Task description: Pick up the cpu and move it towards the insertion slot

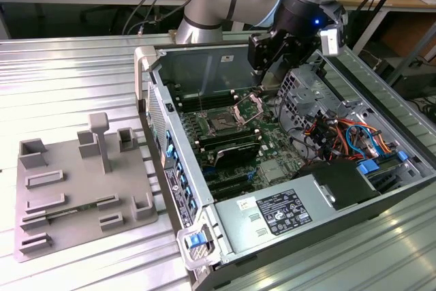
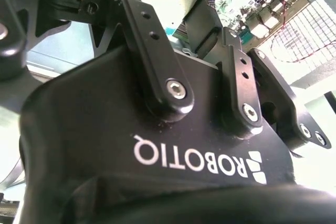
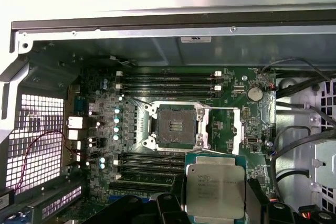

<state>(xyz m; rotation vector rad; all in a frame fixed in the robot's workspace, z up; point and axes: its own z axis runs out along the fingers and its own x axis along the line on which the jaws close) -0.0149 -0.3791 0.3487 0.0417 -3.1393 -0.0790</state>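
Held in the robot's hand (image 3: 215, 211), the cpu (image 3: 215, 190) rides flat with its pale metal top facing the first wrist view — the black fingers (image 3: 257, 200) are clamped on its edges, and the chip hangs clear of the board beneath it. Just beyond the chip lies the insertion slot (image 3: 177, 126), its dark centre exposed, the silver frame around it and the hinged retention plate (image 3: 223, 129) swung open to one side. Rows of long black memory slots (image 3: 168, 80) flank the socket on the green motherboard (image 3: 105, 114).

In the exterior view the hand (image 1: 272, 52) hovers inside the open computer case (image 1: 204, 182), above the far side of the board, with the slot (image 1: 223, 125) a short way off and lower down. The grey fixture tray (image 1: 68, 189) sits on the desk (image 1: 61, 80) at the exterior view's left, well apart from the case.

By the look of it the pickup is done and the carry is under way — the chip is near the socket but not yet over it. The remaining approach calls for a small sideways shift to centre the chip above the dark square, kept level and clear of the raised plate.
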